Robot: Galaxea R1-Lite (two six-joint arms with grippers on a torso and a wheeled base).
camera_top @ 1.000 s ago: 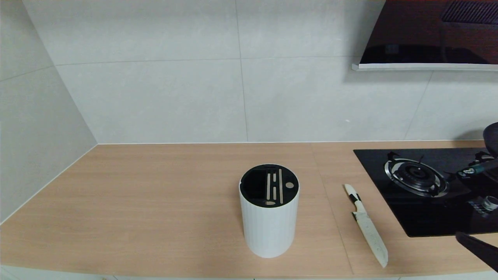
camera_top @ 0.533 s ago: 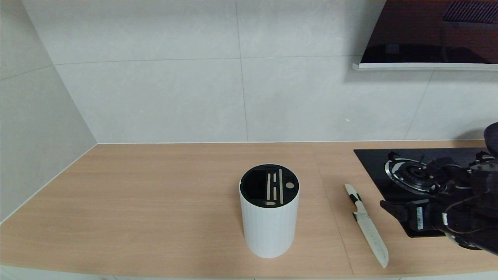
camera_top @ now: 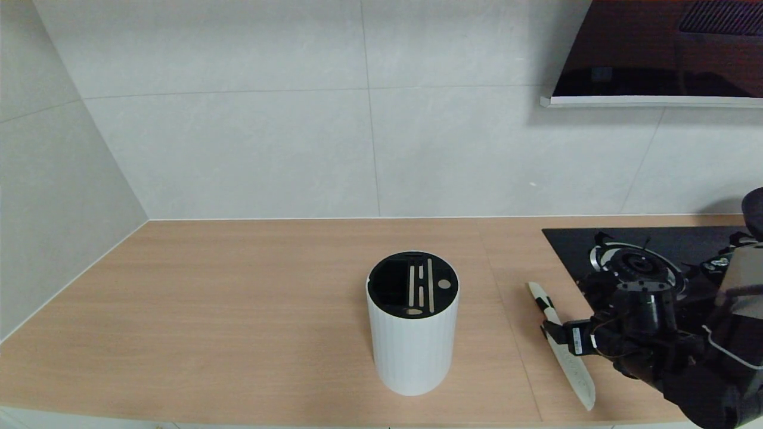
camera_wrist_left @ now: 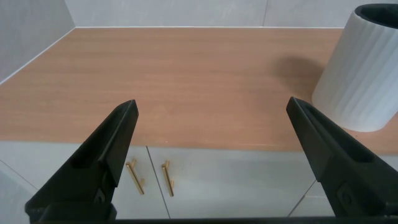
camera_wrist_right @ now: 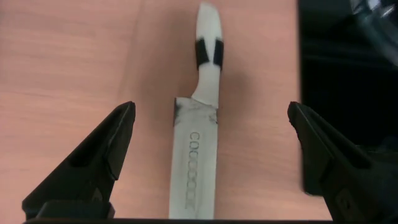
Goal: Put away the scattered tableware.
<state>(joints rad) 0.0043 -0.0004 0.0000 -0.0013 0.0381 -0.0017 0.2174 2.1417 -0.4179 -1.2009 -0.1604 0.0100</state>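
R arm (camera_top: 691, 369) was black & bulky, w/ a thin pale cable (camera_top: 724, 351) along it, a white label (camera_top: 577, 339) near the tip, a grey panel (camera_top: 742, 277) farther right. R gripper (camera_wrist_right: 210, 124) & L gripper (camera_wrist_left: 211, 106) had matte black wedge fingers (camera_wrist_right: 93, 168).

You've got a light wood table (camera_top: 238, 310), grey tiled walls (camera_top: 238, 149) behind and left, black gas hob (camera_top: 572, 241) right, dark hood (camera_top: 644, 53) above, gold cabinet handles (camera_wrist_left: 168, 178) below.
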